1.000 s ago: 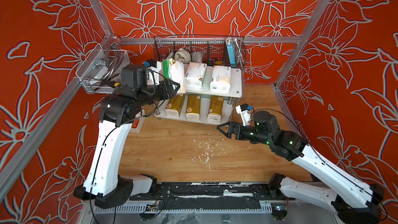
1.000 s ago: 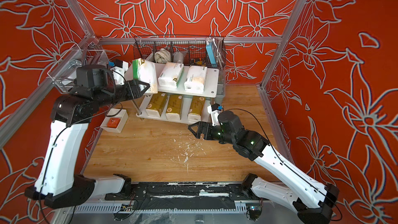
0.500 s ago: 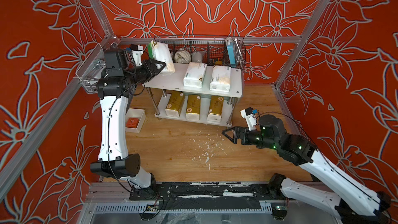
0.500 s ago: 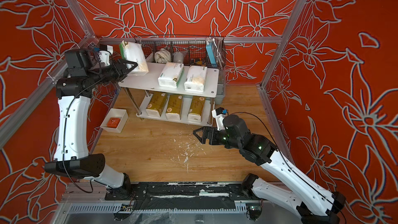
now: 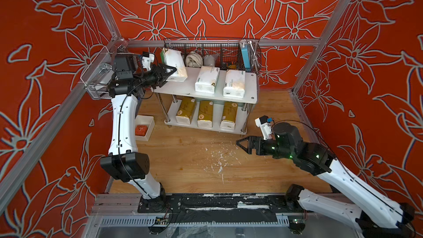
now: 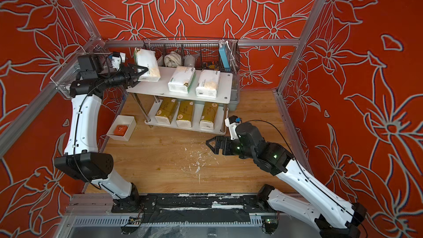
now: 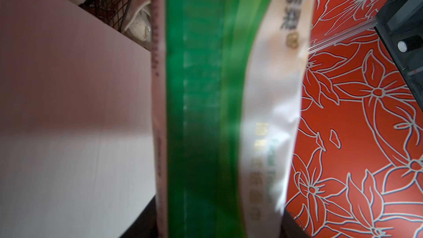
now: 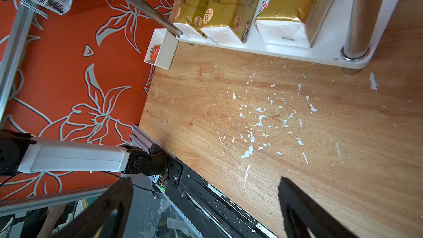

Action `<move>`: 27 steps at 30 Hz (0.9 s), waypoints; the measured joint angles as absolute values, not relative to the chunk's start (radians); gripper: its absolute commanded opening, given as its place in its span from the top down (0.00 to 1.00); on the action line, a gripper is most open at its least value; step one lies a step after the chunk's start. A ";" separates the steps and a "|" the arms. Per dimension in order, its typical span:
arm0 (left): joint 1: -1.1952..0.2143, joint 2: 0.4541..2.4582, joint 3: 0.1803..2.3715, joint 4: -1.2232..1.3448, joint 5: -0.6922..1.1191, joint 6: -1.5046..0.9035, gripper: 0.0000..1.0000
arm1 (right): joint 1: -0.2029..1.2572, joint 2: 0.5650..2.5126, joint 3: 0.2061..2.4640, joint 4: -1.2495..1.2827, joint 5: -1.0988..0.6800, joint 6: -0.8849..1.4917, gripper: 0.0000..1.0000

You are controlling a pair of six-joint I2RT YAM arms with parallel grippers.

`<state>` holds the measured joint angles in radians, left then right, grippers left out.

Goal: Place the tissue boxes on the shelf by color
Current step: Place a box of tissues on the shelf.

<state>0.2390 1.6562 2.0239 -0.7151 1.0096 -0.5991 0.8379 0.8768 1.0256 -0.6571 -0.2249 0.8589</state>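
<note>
The shelf (image 5: 174,89) (image 6: 148,89) stands at the back. Two white tissue boxes (image 5: 207,80) (image 5: 234,83) lie on its top board. Three gold ones (image 5: 186,111) (image 5: 205,113) (image 5: 229,114) lie on the lower board and also appear in the right wrist view (image 8: 229,8). My left gripper (image 5: 172,73) (image 6: 145,70) (image 7: 217,225) is shut on a third white tissue box (image 5: 172,64) (image 6: 146,64) (image 7: 206,111), tilted over the top board's (image 7: 68,111) left back end. My right gripper (image 5: 239,144) (image 6: 208,145) (image 8: 206,202) hovers open and empty above the wooden floor, right of the shelf's front.
A black wire basket (image 5: 212,49) with odd items hangs behind the shelf. A small white tray (image 5: 148,120) with an orange block sits on the floor left of the shelf. A clear bin (image 5: 98,76) is fixed to the left wall. White flecks (image 5: 217,159) mark the floor.
My left arm has carried the white tissue box back over the top board's left end. My right gripper has drawn back slightly from the shelf.
</note>
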 measured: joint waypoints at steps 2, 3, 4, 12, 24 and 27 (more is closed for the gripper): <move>0.241 1.657 2.013 -0.720 1.023 -0.595 0.44 | 0.838 0.883 1.023 -0.657 -0.225 0.859 0.01; 0.241 1.658 2.009 -0.723 1.030 -0.594 0.43 | 0.838 0.884 1.021 -0.656 -0.225 0.859 0.01; 0.241 1.660 2.006 -0.725 1.036 -0.591 0.42 | 0.838 0.885 1.019 -0.655 -0.225 0.859 0.01; 0.241 1.687 1.974 -0.741 1.068 -0.584 0.36 | 0.838 0.889 1.018 -0.652 -0.224 0.859 0.01; 0.256 1.690 1.974 -0.765 1.027 -0.567 0.01 | 0.838 0.889 1.018 -0.651 -0.219 0.859 0.01; 0.263 1.677 1.974 -0.779 0.975 -0.558 0.01 | 0.838 0.889 1.018 -0.651 -0.219 0.859 0.01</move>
<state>0.2626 1.6768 1.9743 -0.7792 0.9749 -0.5575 0.8379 0.8890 1.0180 -0.6510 -0.2188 0.8589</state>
